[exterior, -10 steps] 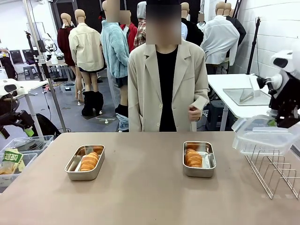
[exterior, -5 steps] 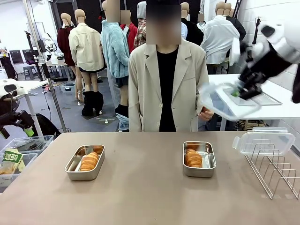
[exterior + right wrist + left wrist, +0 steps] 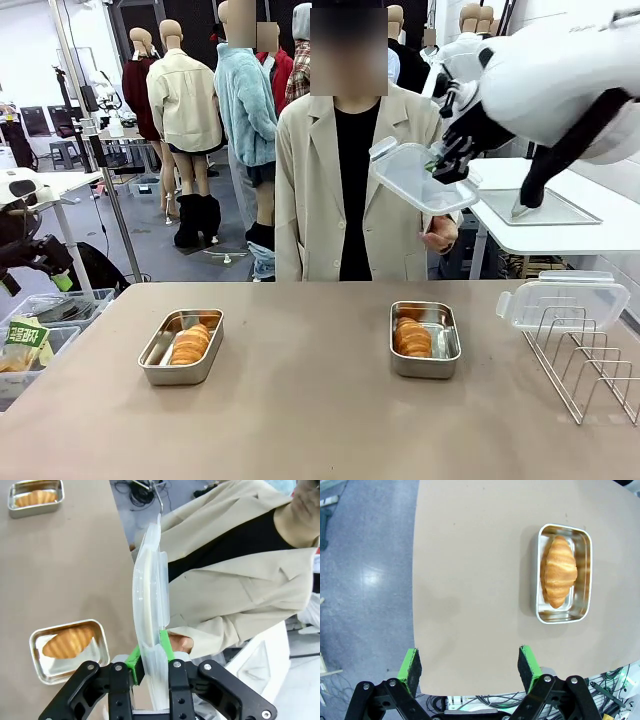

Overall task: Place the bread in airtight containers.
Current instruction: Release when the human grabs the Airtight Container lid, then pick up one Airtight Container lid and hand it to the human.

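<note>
While the left end effector (image 3: pixel 469 662) hangs wide open over the bench's (image 3: pixel 300 410) left edge, the left tin (image 3: pixel 150 355) with the left pastry (image 3: pixel 190 343) lies ahead of it, well clear of its fingers. Right of centre, the right tin (image 3: pixel 448 335) holds the right pastry (image 3: pixel 412 337). High above it, near the far edge, the right end effector (image 3: pixel 440 165) pinches a clear lid (image 3: pixel 415 180) by its rim. A second lid (image 3: pixel 560 298) rests on the wire rack (image 3: pixel 590 370) at the right edge.

Bread (image 3: pixel 190 344) in both tins (image 3: pixel 150 362) (rack (image 3: pixel 585 365) rightward)
</note>
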### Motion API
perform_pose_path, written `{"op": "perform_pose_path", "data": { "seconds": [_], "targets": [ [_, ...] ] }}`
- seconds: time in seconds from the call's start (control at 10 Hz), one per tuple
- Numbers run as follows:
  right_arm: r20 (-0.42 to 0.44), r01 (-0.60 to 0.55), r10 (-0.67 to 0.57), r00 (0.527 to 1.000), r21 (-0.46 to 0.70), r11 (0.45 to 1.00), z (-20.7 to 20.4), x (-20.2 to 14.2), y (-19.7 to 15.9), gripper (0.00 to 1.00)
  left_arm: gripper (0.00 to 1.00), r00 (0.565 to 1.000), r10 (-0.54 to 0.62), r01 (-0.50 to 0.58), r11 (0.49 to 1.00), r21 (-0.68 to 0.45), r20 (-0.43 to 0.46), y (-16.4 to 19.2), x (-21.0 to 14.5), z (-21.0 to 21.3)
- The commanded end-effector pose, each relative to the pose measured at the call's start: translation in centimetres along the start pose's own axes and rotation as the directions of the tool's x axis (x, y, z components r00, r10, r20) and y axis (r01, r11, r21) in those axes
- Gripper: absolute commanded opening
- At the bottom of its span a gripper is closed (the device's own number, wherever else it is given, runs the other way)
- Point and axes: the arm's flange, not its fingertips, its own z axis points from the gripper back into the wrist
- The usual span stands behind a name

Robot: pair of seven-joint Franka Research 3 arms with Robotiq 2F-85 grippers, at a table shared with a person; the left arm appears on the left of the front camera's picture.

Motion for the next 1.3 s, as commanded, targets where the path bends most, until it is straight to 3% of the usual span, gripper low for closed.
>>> {"op": "perform_pose_path", "data": {
  "seconds": [0.0, 0.3, 0.5, 0.6, 0.9, 1.1, 1.2],
  "targets": [
    [0.001, 0.026, -0.025, 1.000, -0.017, 1.000, -2.1, 0.2, -1.6, 0.00, 1.00, 1.000, 0.016, -0.016, 1.000, 0.008, 0.010, 0.0, -0.1, 0.0],
    [-0.109, 0.038, -0.036, 0.993, 0.017, 0.999, -5.6, -0.2, -2.6, 0.00, 1.00, 1.000, 0.016, -0.016, 1.000, 0.008, 0.010, 0.0, -0.1, 0.0],
    [-0.137, 0.032, -0.029, 0.990, 0.018, 0.999, -5.9, -0.1, -2.4, 0.00, 1.00, 1.000, 0.016, -0.016, 1.000, 0.008, 0.010, 0.0, -0.1, 0.0],
    [-0.146, 0.040, -0.033, 0.989, 0.043, 0.998, -5.6, 0.1, -2.0, 0.10, 1.00, 1.000, 0.016, -0.016, 1.000, 0.008, 0.010, 0.0, -0.1, 0.0],
    [-0.189, 0.065, -0.038, 0.981, 0.137, 0.988, -1.8, -0.4, -2.5, 0.66, 1.00, 1.000, 0.016, -0.016, 1.000, 0.008, 0.010, 0.0, -0.1, 0.0],
    [-0.297, 0.061, 0.029, 0.954, 0.287, 0.956, 3.3, -2.3, -3.4, 1.00, 1.00, 1.000, 0.016, -0.016, 1.000, 0.008, 0.010, 0.0, -0.1, 0.0],
    [-0.354, 0.063, 0.082, 0.932, 0.380, 0.923, 5.4, -3.7, -4.2, 1.00, 1.00, 1.000, 0.016, -0.016, 1.000, 0.008, 0.010, 0.0, -0.1, 0.0]
  ]
}}
